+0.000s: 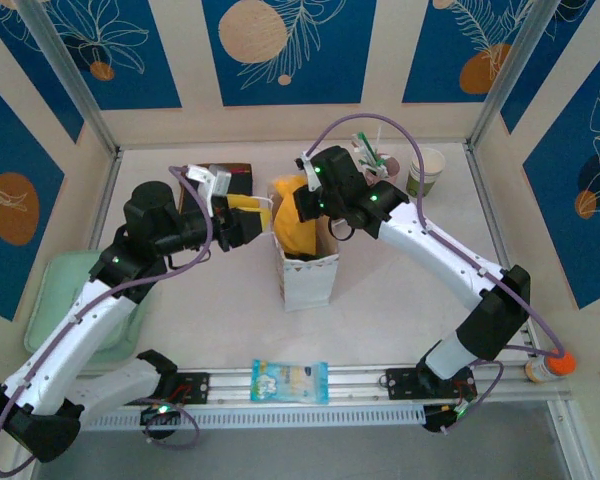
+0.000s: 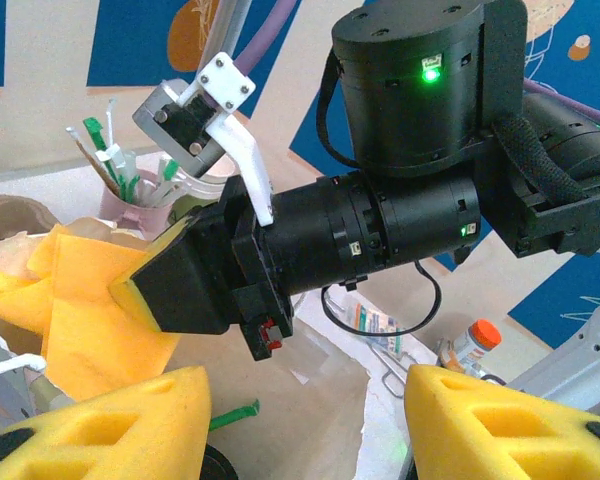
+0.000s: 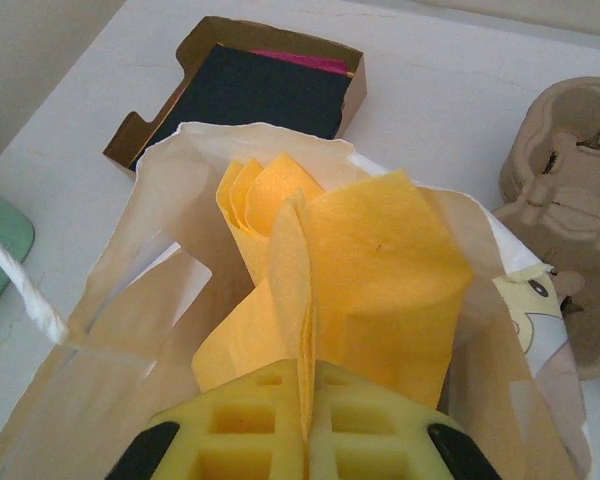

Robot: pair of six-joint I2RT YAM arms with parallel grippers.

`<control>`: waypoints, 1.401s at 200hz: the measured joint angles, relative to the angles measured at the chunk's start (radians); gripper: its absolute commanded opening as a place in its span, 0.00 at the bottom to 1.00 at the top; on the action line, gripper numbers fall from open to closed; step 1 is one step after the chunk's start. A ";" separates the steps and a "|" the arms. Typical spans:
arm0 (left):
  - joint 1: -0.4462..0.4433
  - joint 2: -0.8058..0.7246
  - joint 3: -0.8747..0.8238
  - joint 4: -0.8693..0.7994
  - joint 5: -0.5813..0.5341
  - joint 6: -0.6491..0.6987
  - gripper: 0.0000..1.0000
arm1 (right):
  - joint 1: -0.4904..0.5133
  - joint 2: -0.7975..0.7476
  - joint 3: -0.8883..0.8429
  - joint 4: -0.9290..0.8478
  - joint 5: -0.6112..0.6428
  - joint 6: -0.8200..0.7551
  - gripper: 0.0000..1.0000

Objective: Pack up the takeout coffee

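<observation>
Near edge: a blue-and-white snack packet [image 1: 290,381] lies flat between the two arm bases. A small orange-capped bottle [image 1: 550,368] sits at the right end. A pale green plastic tray [image 1: 65,290] is on the left side of the counter [image 1: 400,300], partly under the left arm.

Left arm: it reaches forward and to the right. The left gripper [image 1: 252,214] is level at the left rim of the white paper bag [image 1: 310,275]. In the wrist view its yellow foam fingers [image 2: 100,430] stand wide apart with nothing pinched between them.

Right arm: it arcs up and left from its base, with the wrist bent down over the bag mouth. The right gripper [image 3: 308,400] is closed flat on the yellow paper napkins [image 3: 380,260], one sheet edge clamped between the foam pads.

The bag stands upright mid-counter with its mouth open and the napkins inside.

Beyond the bag: a brown cardboard box [image 3: 270,90], open on top, holds dark navy napkins with a pink edge showing. A moulded brown pulp cup carrier [image 3: 580,200] lies to the bag's right.

Far back right: a pink cup of utensils [image 1: 378,165]. Just to its right is the takeout coffee cup [image 1: 426,172]. It is a small paper cup with a white rolled rim and upper wall, a green lower band and a cream inside. It stands upright with its top open, well apart from both grippers.
</observation>
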 measured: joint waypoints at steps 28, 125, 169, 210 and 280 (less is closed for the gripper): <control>0.000 -0.002 0.000 0.000 -0.002 0.000 0.54 | -0.001 0.000 0.000 0.003 0.000 0.000 0.01; 0.000 -0.019 -0.013 0.000 -0.014 0.000 0.54 | -0.002 0.032 0.036 0.006 0.001 -0.001 0.01; -0.001 -0.021 -0.023 0.000 -0.026 0.000 0.54 | -0.002 0.036 0.041 0.006 0.004 -0.002 0.02; -0.001 -0.026 -0.032 -0.003 -0.029 0.000 0.54 | 0.002 0.053 0.042 0.002 0.008 -0.005 0.03; -0.004 -0.026 -0.040 -0.004 -0.033 0.000 0.54 | 0.023 0.100 0.055 -0.054 0.054 -0.017 0.06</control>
